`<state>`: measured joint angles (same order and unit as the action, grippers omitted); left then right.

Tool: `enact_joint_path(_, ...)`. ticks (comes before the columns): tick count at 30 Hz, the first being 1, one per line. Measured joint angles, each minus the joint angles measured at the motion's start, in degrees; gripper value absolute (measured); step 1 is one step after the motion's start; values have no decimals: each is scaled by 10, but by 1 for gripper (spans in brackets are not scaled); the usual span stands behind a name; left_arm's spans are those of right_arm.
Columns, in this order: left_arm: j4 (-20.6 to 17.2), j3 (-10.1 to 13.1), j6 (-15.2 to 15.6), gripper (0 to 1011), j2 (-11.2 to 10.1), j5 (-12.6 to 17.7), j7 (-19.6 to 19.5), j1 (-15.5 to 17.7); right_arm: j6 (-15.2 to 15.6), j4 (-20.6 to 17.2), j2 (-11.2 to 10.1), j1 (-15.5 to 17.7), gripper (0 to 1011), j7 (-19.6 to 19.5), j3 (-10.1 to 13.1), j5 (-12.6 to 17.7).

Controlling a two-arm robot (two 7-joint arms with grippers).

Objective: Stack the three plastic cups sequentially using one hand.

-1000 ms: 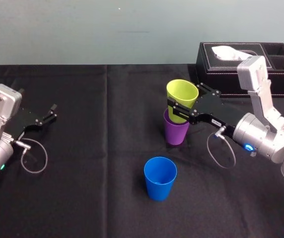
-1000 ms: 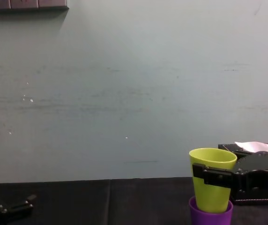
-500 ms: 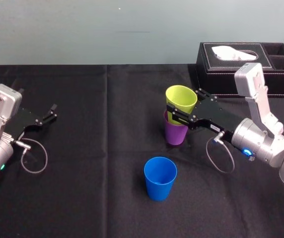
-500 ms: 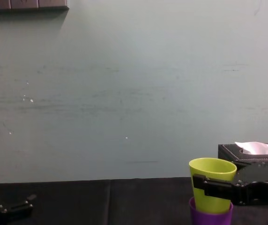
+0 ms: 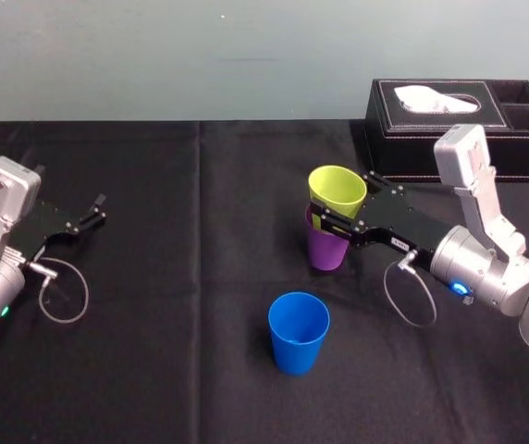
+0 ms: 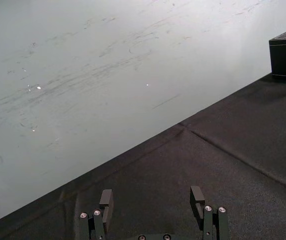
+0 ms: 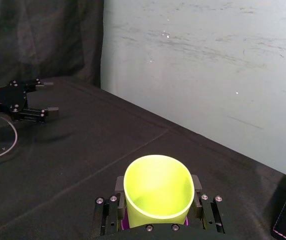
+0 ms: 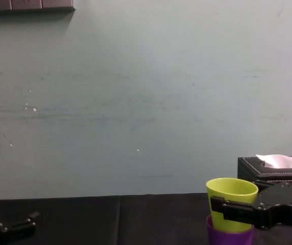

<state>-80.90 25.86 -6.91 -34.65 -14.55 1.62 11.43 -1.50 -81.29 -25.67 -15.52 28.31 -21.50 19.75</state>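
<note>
I had the right claw [image 5: 343, 205] clamped around the lime cup [image 5: 337, 188], centre-right, to nest it in the purple cup [image 5: 326, 250]; the left claw [image 5: 93, 211] idled far left, spread apart.

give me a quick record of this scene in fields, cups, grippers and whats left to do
lime cup: lower part inside the purple cup, rim well above it
purple cup: upright on the black table, right of centre
blue cup: upright, alone, nearer the robot, not stacked
right gripper: shut on lime cup
left gripper: open, parked at far left
tissue box: back right
left to do: probably release lime cup, then add blue cup
</note>
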Motion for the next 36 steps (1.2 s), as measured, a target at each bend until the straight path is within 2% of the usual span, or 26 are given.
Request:
enact_joint_path(5,0,0,0,1011,0,0,0,0,0,-1,0,0,775,0,0,0)
enact_joint_path(14,0,0,0,1011,0,0,0,0,1,-2,-1,0,1000,-1,1,-1)
enact_joint_path(31,0,0,0,1011,0,0,0,0,1,-6,-1,2,1002,-2,2,0)
enact_joint_path(36,0,0,0,1011,0,0,0,0,-11,-38,-13,30,1002,5,23,27)
